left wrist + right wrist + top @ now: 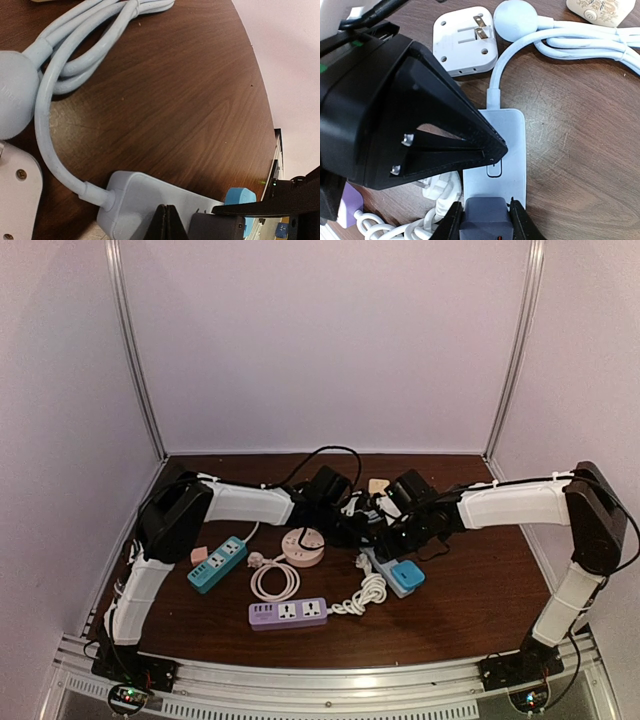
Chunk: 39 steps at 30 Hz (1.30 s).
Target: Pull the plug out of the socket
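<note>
Worktop of brown wood (480, 605) carries the pale blue plastic socket strip (377, 564) near its middle; left wrist: left end effector (167, 222) pinched shut, tip on the strip; right wrist: right end effector (485, 226) squeezes the dark grey plug (482, 212) by its sides; it looks hard and stuck tight.

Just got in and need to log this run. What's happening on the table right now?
The right gripper is shut on a dark grey plug seated in the pale blue power strip. The left gripper, fingers together, rests its tips on the strip's top, apparently to hold it down. The plug looks not yet pulled out.
</note>
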{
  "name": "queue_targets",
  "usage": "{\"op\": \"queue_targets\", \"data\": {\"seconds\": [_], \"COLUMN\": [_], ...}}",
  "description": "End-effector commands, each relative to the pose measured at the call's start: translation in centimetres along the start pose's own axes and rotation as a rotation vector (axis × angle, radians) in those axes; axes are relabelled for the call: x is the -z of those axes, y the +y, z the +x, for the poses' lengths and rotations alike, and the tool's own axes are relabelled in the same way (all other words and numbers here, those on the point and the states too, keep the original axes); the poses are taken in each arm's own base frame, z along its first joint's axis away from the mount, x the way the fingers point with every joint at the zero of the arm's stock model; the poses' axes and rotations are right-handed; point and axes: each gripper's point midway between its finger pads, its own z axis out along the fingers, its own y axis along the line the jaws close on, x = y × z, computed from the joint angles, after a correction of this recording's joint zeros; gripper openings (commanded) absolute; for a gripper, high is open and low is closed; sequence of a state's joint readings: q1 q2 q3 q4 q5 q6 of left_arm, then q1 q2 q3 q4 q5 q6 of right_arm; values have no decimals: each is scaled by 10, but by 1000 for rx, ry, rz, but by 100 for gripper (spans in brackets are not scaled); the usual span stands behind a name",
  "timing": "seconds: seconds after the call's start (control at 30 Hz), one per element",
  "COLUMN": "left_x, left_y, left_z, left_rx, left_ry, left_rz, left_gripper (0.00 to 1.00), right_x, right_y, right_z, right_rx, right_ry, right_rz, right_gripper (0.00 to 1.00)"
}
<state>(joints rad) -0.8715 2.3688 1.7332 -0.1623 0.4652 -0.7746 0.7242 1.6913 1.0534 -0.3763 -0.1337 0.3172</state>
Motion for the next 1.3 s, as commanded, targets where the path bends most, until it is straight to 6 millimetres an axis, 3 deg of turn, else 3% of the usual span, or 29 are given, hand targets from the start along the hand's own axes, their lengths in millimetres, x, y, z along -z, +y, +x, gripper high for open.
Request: {"op": "queue_targets", "data": {"seconds": [0.0,0.27,0.5,0.7,0.93,1.27], "left_x": [-9,-9,-7,-4,3,44], "left_y": [121,122,121,110,77,27], "left_z": [108,109,108,95,57,6], "left_rx": [170,171,163,137,82,-48], "left_ry": [289,290,291,268,200,100], "left_rz": [-377,-381,-387,-372,-317,-305], "left_gripper": [2,2,2,2,3,10], "right_x": [35,48,45,60,68,57], "right_y": [15,43,32,-2,-55,-104], "right_z": [-40,-47,-43,-42,-34,-24], "right_rx": [1,145,106,-9,-206,-441], "right_ry": [-162,-232,-188,-217,-255,-318], "right_rz": [-5,113,125,113,78,-62], "right_gripper": [0,0,0,0,0,5]}}
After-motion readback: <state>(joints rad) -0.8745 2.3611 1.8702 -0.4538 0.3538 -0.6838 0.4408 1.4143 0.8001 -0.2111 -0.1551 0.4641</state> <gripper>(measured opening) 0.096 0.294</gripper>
